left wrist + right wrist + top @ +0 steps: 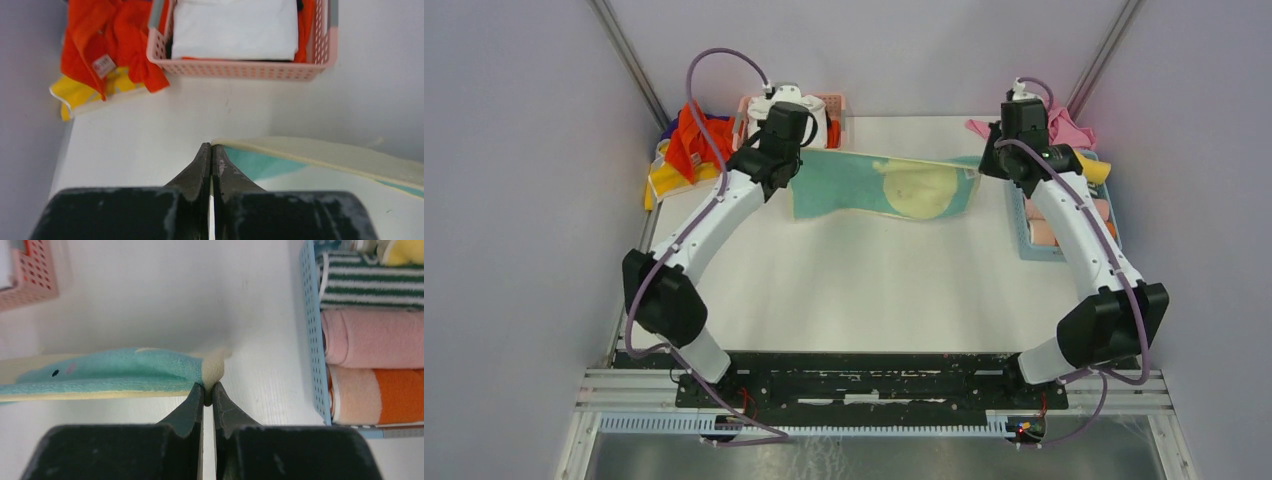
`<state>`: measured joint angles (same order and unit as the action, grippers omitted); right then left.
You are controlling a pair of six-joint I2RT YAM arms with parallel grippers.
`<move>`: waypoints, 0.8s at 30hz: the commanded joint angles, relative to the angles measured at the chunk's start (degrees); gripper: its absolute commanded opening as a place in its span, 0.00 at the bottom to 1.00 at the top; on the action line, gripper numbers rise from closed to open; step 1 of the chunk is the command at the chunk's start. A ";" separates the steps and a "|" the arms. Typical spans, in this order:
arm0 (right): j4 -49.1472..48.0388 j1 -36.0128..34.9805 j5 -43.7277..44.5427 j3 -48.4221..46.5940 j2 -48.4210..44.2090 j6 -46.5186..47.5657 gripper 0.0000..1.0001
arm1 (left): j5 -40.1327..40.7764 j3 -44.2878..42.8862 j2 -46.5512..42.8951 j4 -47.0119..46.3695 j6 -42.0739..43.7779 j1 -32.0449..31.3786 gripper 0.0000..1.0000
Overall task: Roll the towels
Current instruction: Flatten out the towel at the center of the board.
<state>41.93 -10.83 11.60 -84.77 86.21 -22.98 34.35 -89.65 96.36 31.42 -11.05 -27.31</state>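
A teal and pale yellow towel [884, 185] is held up in the air over the far middle of the table, its back edge stretched between both grippers. My left gripper [796, 152] is shut on the towel's left corner, and in the left wrist view the pale hem [320, 157] runs off to the right from the closed tips [211, 146]. My right gripper [984, 165] is shut on the right corner, with a pale yellow tuft of the towel [125, 371] pinched at the tips [208, 386]. Orange-red [110, 45] and yellow [75, 92] towels lie heaped at the far left.
A pink basket [240, 70] holding a white folded cloth stands at the back, behind the left gripper. A blue basket [312, 340] at the right edge holds rolled towels: green-striped [370, 282], pink [375, 337] and orange [380, 395]. A pink cloth [1072, 128] lies at the far right.
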 commanded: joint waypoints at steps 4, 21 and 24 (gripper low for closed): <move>-2.98 1.78 -2.02 0.13 -7.02 0.44 0.04 | 7.01 9.95 -15.80 -11.19 12.21 -0.09 0.03; 2.55 1.78 -22.73 38.96 -27.19 -4.85 0.46 | -17.58 45.82 -46.55 5.60 -26.86 -0.12 0.44; 4.08 1.82 -18.38 37.08 -27.81 -2.58 0.52 | -14.95 43.10 -47.74 6.73 -25.90 -0.15 0.55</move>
<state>45.69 -9.23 -9.19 -44.53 61.17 -27.55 18.74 -42.54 51.18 37.41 -32.36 -27.73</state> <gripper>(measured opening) 0.489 0.505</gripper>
